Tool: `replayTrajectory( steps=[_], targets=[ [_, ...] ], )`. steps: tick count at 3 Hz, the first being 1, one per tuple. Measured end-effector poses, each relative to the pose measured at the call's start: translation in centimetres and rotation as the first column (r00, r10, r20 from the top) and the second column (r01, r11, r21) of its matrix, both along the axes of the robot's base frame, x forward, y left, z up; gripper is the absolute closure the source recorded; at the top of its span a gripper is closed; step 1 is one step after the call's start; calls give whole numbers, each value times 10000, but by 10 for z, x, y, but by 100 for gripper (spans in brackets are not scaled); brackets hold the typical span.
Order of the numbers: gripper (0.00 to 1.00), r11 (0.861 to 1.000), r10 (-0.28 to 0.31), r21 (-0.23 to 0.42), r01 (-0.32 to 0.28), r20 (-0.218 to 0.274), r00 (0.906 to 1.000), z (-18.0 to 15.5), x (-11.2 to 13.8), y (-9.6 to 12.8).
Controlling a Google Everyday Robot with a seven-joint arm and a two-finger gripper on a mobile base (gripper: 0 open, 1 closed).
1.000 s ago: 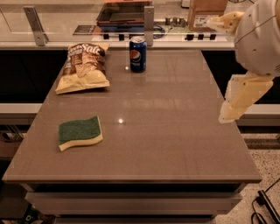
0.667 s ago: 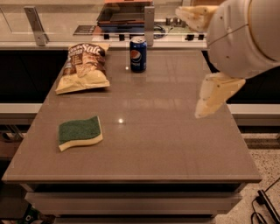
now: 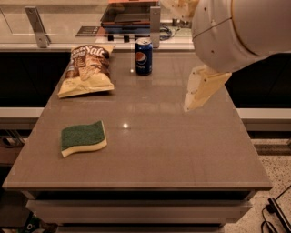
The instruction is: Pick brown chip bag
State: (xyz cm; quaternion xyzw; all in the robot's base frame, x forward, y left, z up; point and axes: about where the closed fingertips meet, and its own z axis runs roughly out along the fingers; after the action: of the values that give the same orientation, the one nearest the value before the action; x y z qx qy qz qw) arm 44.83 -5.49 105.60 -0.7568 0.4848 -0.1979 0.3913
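Note:
The brown chip bag [image 3: 86, 68] lies flat at the table's back left, with white script lettering on a brown top and a pale yellow bottom edge toward me. My arm's large white body fills the upper right. My gripper [image 3: 179, 6] shows plainly in the upper right, above the back of the table, to the right of the bag and well apart from it. A cream arm part [image 3: 204, 88] hangs over the table's right side.
A blue Pepsi can [image 3: 143, 57] stands upright just right of the bag. A green-and-yellow sponge [image 3: 83, 138] lies front left on the grey table [image 3: 182, 154]. A counter with metal posts [image 3: 36, 25] and a dark tray runs behind the table.
My arm has swung leftward over the table, from the right edge toward the middle back. The bag, can and sponge have not moved.

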Motion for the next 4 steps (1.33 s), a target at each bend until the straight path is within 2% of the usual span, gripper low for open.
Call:
replayTrajectory(
  steps=[2, 3, 4],
  targets=[
    [0, 10000, 2, -1, -2, 1, 10000, 0, 0, 0],
    [0, 9987, 452, -247, -448, 131, 9989, -6, 21, 29],
    [0, 9947, 970, -361, -965, 121, 9952, -33, 60, 69]
  ],
)
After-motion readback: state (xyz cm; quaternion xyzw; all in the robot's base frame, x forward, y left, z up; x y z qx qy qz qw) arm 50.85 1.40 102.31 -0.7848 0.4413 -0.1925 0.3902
